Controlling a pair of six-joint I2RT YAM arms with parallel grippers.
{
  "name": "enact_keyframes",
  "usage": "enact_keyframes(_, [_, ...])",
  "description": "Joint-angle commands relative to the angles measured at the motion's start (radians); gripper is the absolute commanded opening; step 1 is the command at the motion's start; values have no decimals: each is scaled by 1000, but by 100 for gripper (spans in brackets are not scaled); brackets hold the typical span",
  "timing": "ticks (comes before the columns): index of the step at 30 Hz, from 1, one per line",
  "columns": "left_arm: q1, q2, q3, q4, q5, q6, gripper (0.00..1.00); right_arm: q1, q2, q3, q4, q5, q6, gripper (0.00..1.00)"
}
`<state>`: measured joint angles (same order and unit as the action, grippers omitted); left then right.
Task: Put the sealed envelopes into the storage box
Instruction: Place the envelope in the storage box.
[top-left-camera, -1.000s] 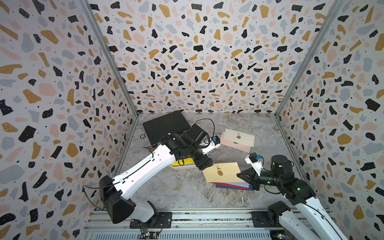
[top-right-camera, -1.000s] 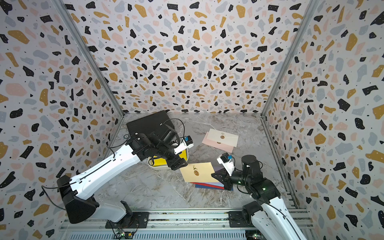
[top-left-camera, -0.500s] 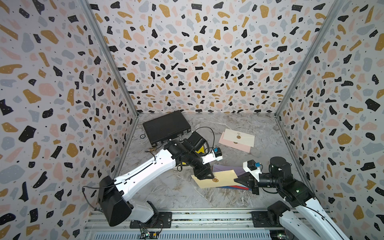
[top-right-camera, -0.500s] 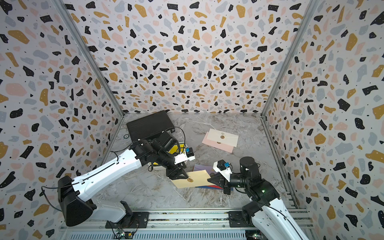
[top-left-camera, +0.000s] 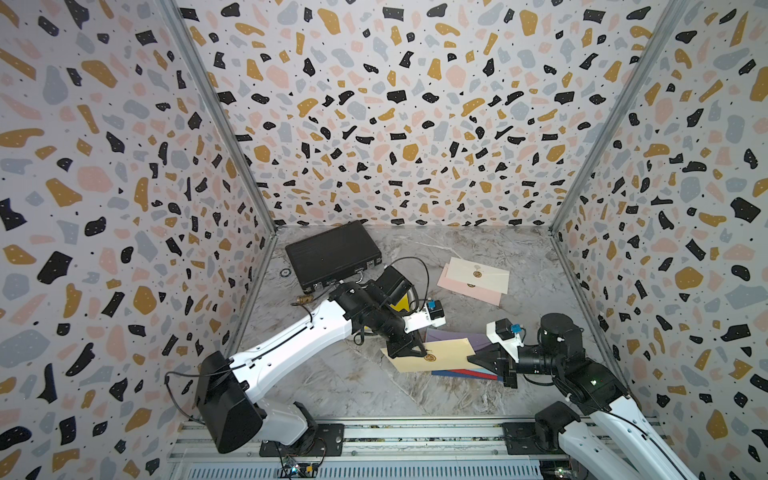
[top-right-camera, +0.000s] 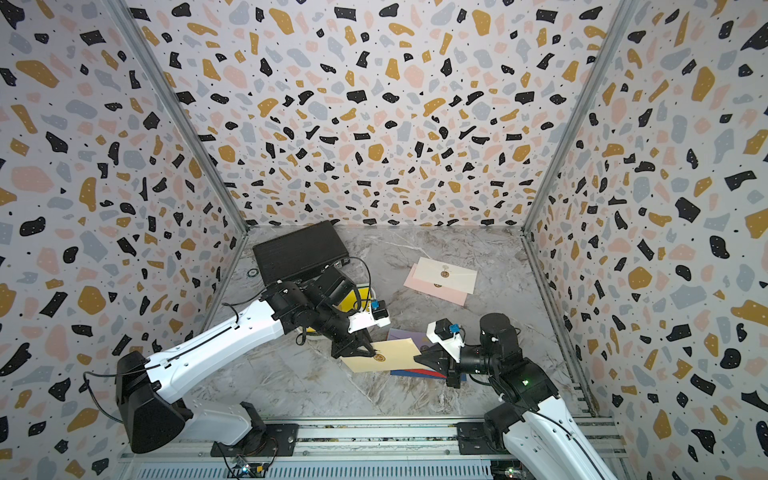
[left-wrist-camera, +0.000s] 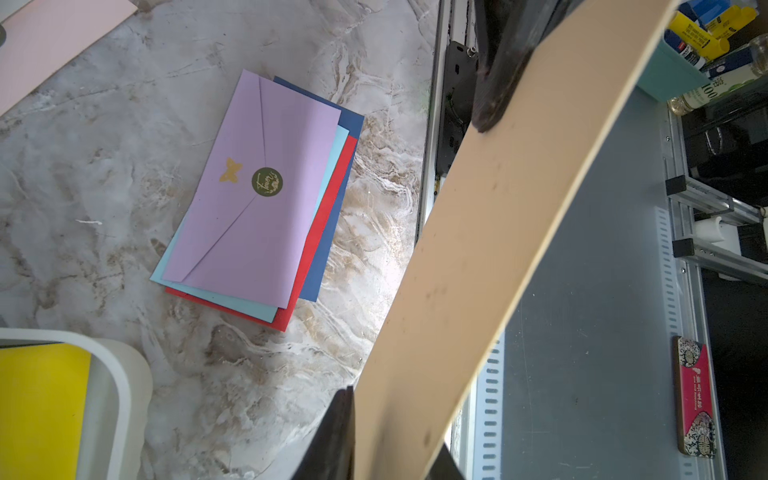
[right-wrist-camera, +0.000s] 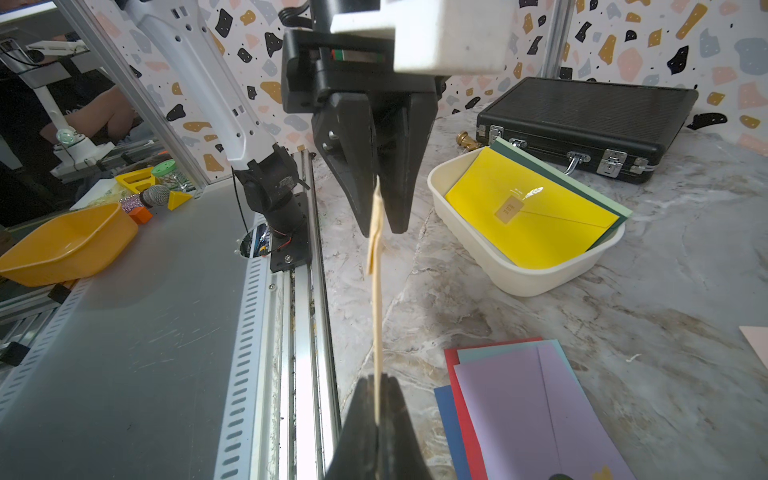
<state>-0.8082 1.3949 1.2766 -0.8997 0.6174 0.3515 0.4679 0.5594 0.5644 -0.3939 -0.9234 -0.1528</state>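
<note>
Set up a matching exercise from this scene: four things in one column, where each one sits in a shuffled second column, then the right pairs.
Things
1. tan paper envelope
2. bright yellow paper envelope
3. lilac paper envelope
4. black ribbed briefcase

Places
A. on top of the stack of coloured envelopes
B. in the back corner, lid shut
C. pinched in the right gripper, with the left gripper jaws around its other edge
D. inside the white plastic tray

Pairs: 1-C, 2-D, 3-A, 4-B
</note>
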Motion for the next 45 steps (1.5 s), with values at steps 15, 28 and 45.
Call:
enact_keyframes(15, [-1, 11, 40, 17, 78, 2, 20, 7, 1, -1, 9, -6, 27, 0])
enact_keyframes(28, [38, 32, 188, -163, -399, 213, 0, 7, -22, -13, -54, 289, 68, 57])
enact_keyframes(45, [335, 242, 353, -347, -402, 569, 0, 8, -47, -35, -49, 281, 87, 58])
